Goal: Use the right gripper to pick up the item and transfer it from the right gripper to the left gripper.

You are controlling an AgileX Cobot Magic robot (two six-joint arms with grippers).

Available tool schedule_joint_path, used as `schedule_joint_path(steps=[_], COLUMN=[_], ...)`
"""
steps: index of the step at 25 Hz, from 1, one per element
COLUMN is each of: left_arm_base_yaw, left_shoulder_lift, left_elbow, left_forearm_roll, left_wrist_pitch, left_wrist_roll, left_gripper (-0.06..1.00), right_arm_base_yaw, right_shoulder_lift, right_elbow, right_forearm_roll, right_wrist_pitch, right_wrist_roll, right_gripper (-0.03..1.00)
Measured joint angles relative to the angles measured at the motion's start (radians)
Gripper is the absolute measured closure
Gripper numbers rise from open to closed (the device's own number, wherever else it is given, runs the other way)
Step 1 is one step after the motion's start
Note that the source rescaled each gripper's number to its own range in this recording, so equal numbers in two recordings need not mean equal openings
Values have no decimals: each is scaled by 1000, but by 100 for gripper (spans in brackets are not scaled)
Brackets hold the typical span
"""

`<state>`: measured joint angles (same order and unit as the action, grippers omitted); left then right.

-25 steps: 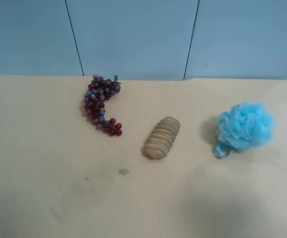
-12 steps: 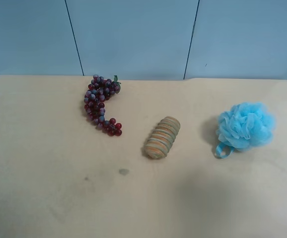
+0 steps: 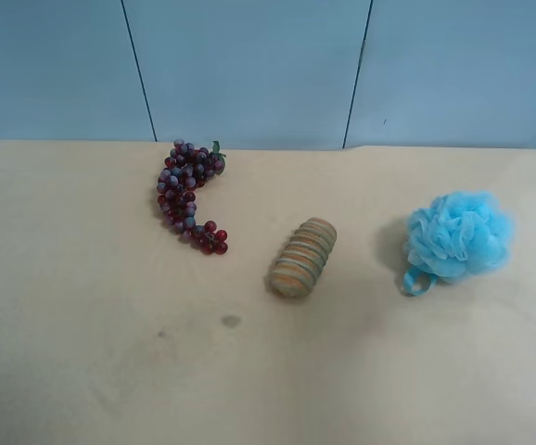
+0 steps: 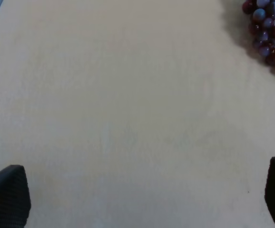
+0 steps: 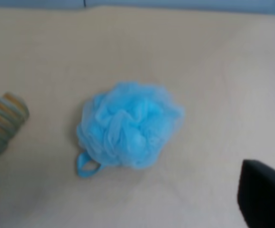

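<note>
My right fingers stand wide apart, with only their dark tips showing, so the right gripper is spread and holds nothing. The left fingers are just as wide, and the left gripper hangs empty over bare table, the grapes off at one edge. I judge it waits there because its turn comes only at the handover.

The pouf lies on the table ahead of my right gripper, untouched, its loop flat beside it. The spread looks set to take the whole ruffled ball. The roll lies near but apart, so I should clear it.

The table is pale, matt wood with a few faint smudges. Behind it runs a plain blue panelled wall.
</note>
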<state>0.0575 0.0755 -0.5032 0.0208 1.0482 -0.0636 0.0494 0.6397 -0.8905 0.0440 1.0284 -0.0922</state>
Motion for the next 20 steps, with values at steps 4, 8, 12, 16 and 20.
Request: schedule_joint_path(steps=[4, 8, 12, 16, 20], left_arm_base_yaw=[0, 0, 0, 0, 0], left_shoulder_lift=[0, 0, 0, 0, 0], left_elbow=[0, 0, 0, 0, 0], left_forearm_roll=[0, 0, 0, 0, 0], left_wrist_pitch=[0, 0, 0, 0, 0], left_wrist_roll=[0, 0, 0, 0, 0], left_gripper=[-6, -6, -6, -6, -6], right_arm_base_yaw=[0, 0, 0, 0, 0], right_shoulder_lift=[111, 215, 307, 378, 431], right_elbow=[0, 0, 0, 0, 0], right_forearm_roll=[14, 19, 19, 19, 10], right_wrist_pitch=[-48, -109, -151, -171, -208], right_wrist_roll=[-12, -17, -17, -17, -17], right_gripper=[-3, -3, -3, -3, -3])
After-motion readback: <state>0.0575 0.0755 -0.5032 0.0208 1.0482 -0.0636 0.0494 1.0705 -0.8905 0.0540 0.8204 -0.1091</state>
